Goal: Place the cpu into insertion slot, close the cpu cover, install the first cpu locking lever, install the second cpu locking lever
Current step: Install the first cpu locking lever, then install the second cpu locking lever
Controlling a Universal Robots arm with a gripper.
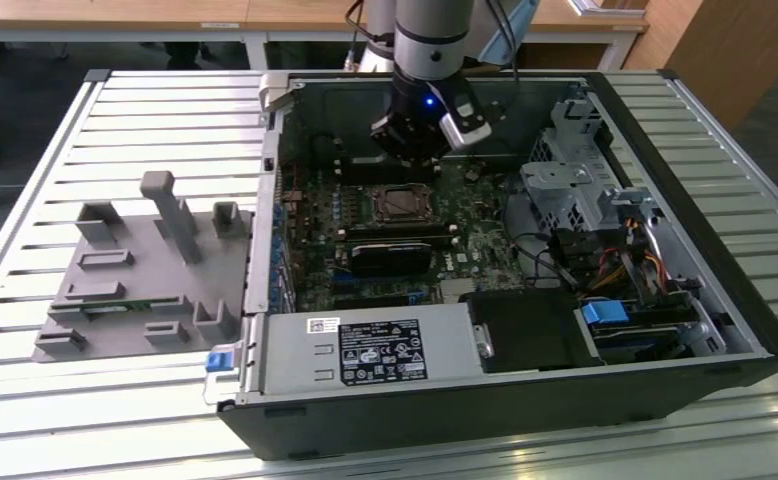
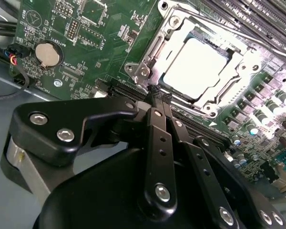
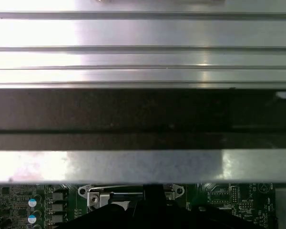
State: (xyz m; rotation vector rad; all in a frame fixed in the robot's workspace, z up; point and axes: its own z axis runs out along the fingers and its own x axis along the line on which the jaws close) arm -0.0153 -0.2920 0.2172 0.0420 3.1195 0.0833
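The cpu (image 2: 195,67), a silvery square, lies in the insertion slot (image 1: 400,203) on the green motherboard inside the open computer case. The cpu cover (image 2: 239,61), a silvery frame, lies flat around it. My gripper (image 2: 155,91) hangs just over the slot's near corner, its two black fingers (image 2: 158,138) pressed together with nothing visible between them. In the exterior view the gripper (image 1: 409,160) stands just behind the slot. A strip of the slot's metal frame (image 3: 100,196) shows in the first wrist view, with the gripper's dark body in front of it.
A long black block (image 1: 392,250) lies just in front of the slot. The case wall (image 1: 272,200) rises at the exterior view's left, with a grey fixture plate (image 1: 136,270) outside it. A drive cage (image 1: 576,190) and cables stand at the exterior view's right. A coin battery (image 2: 48,53) sits on the board.
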